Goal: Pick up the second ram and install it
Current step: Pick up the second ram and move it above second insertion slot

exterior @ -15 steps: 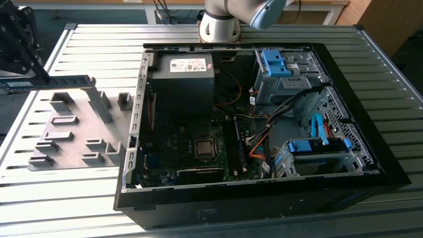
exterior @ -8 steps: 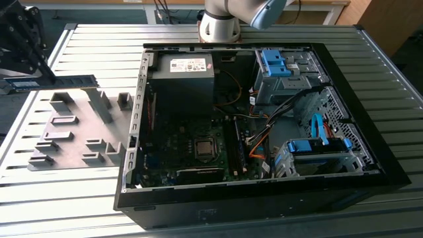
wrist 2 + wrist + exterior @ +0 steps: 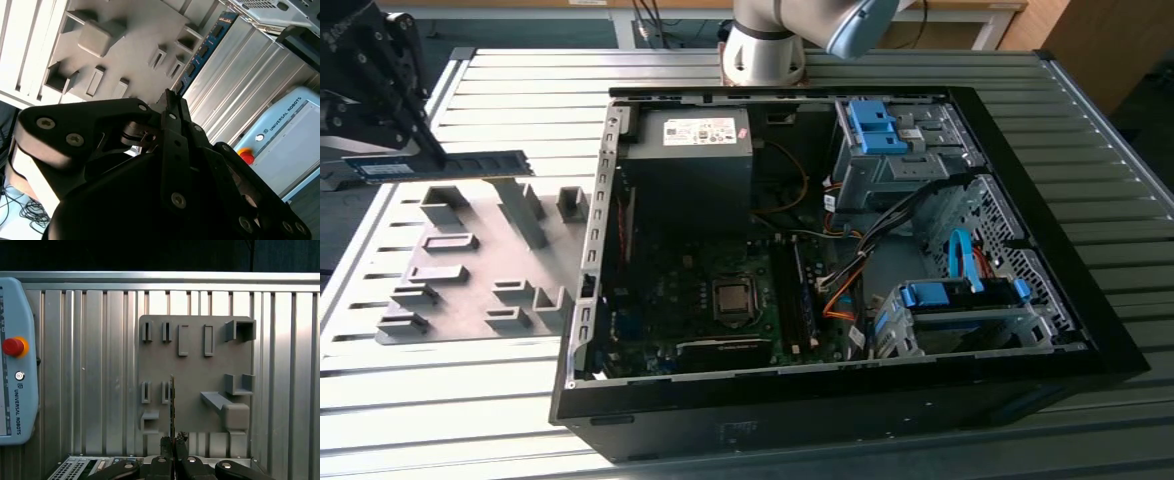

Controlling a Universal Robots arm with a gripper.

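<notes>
While gripper (image 3: 432,152) clamps second ram (image 3: 480,162), jaws closed on thin board, stick hangs level high above grey fixture plate (image 3: 474,262), open PC case (image 3: 1107,340) beside plate. Risks, my call: narrow pinch could let stick pivot, slip, or snag plate's blocks.

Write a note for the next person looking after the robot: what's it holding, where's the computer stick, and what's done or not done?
The gripper: jaws shut on the second ram, which shows edge-on in the first wrist view.
Where: the ram is held above the grey fixture plate, to the exterior view's left of the open computer case.
Done: the ram is picked up.
Left: the ram is not in the case yet, so installing remains.
</notes>
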